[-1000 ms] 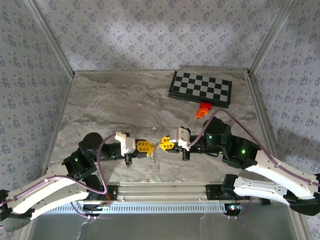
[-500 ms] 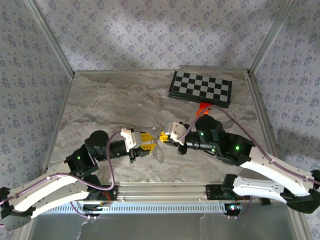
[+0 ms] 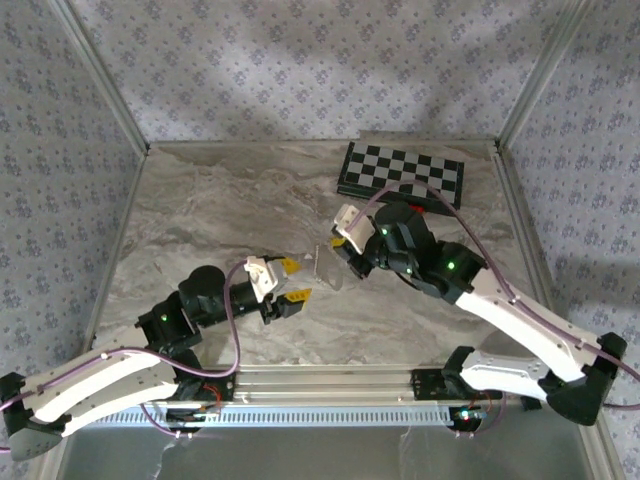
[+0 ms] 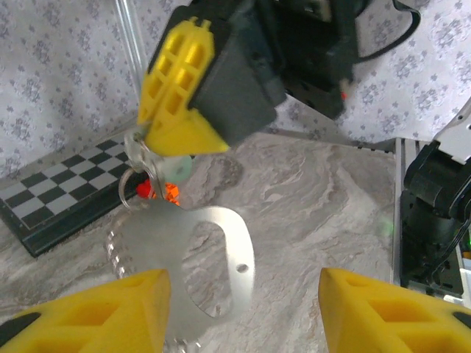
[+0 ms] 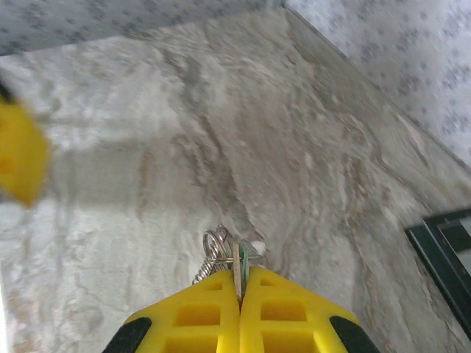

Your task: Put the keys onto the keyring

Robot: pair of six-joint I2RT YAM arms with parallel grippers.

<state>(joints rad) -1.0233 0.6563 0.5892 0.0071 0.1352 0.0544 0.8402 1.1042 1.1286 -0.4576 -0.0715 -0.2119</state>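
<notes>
On bench (image 3: 200,220): board (image 3: 400,180) at far right, block (image 4: 171,194) just on its near side. Right claw (image 3: 338,243) mid-bench, left of block, with keyring (image 5: 213,246) and key (image 5: 241,252) at its tip. Left claw (image 3: 295,281) nearer and slightly left, apart from them.

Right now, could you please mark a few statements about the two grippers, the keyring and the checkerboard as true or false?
1. The right gripper has its fingers shut on the keyring. True.
2. The left gripper is clamped on the flat silver tag. False: its fingers stand apart and hold nothing; the tag hangs below the right gripper.
3. The checkerboard lies flat near the far right corner of the table. True.
4. The keyring lies loose on the table. False: the right gripper holds it up above the surface.
</notes>
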